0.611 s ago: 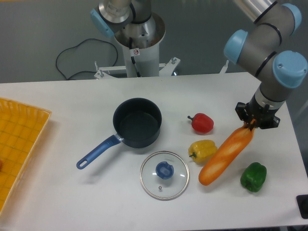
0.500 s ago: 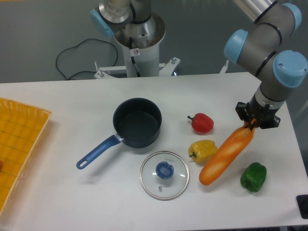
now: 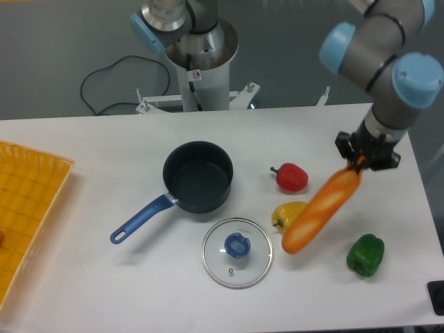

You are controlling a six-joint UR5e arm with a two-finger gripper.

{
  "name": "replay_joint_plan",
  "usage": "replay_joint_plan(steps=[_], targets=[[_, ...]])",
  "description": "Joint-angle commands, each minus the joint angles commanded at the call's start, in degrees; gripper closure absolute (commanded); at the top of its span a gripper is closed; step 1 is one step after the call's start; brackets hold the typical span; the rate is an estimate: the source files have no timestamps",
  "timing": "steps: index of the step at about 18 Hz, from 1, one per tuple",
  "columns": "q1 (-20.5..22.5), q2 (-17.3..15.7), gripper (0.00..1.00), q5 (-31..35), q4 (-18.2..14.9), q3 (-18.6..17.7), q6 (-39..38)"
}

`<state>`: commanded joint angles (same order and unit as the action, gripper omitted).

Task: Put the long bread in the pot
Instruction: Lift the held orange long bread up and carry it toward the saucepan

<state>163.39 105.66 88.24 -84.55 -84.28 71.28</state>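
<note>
Gripper: the gripper [image 3: 360, 164] is closed tight around the upper right end of the long bread [image 3: 320, 210]; the jaws show almost no gap beyond the loaf's tip.
Long bread: one, hanging slantwise from the gripper, its lower left end out over the yellow pepper [image 3: 287, 214] and covering part of it; whether the two touch cannot be told.
Pot: one, the pot [image 3: 198, 177] sits upright left of centre on the table [image 3: 104, 152], its blue handle pointing to the near left; nothing shows inside it. It is well apart from the loaf.
Lid: one glass lid [image 3: 237, 252] with a blue knob, flat on the table just near of the pot.
Peppers: three; the yellow one, a red pepper [image 3: 291, 177] just beyond it, and a green pepper [image 3: 365, 254] at the near right.
Tray: one yellow tray [image 3: 28, 201] at the left edge.
</note>
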Motion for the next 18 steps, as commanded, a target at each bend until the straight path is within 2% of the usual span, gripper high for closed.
replay_joint_plan(steps=[5,10,14,18], targets=[[0.00,-6.69,0.87,0.00,-2.81,-4.93,-2.99],[-0.18,-12.83,0.87,0.00,-3.08,-11.69,-4.04],[-0.18,-18.28,0.87,0.00,-3.34,-15.74,-7.11],[-0.26,-23.12,0.87,0.00,-7.20,-17.59,-12.73]])
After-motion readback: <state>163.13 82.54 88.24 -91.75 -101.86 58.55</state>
